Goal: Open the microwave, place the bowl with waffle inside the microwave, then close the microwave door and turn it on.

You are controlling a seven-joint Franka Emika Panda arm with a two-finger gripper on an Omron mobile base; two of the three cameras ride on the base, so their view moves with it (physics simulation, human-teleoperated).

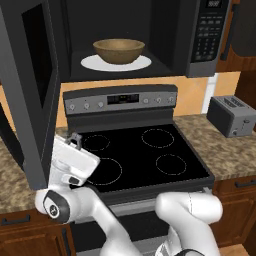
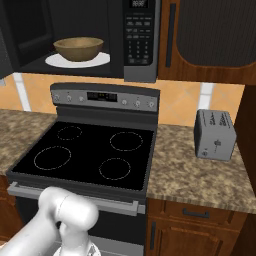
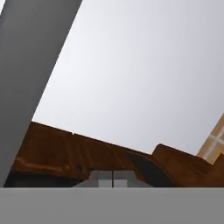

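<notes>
The microwave (image 1: 172,35) (image 2: 141,42) hangs above the stove with its cavity exposed. Its door (image 1: 31,95) is swung wide to the left. Inside, the tan bowl (image 1: 119,51) (image 2: 78,49) stands upright on the white turntable (image 1: 89,63) (image 2: 103,60). The bowl's wall hides the waffle. My gripper (image 1: 75,138) (image 3: 112,177) sits low beside the door's bottom outer corner, pointing up. Its fingertips meet with nothing between them. The keypad panel (image 1: 210,31) is on the microwave's right.
A black-topped stove (image 1: 135,150) (image 2: 95,150) lies below the microwave. A small grey toaster (image 1: 231,116) (image 2: 215,134) stands on the granite counter (image 1: 230,150) (image 2: 200,175) to the right. Dark wooden cabinets (image 2: 210,35) flank the microwave. The open door overhangs the left counter.
</notes>
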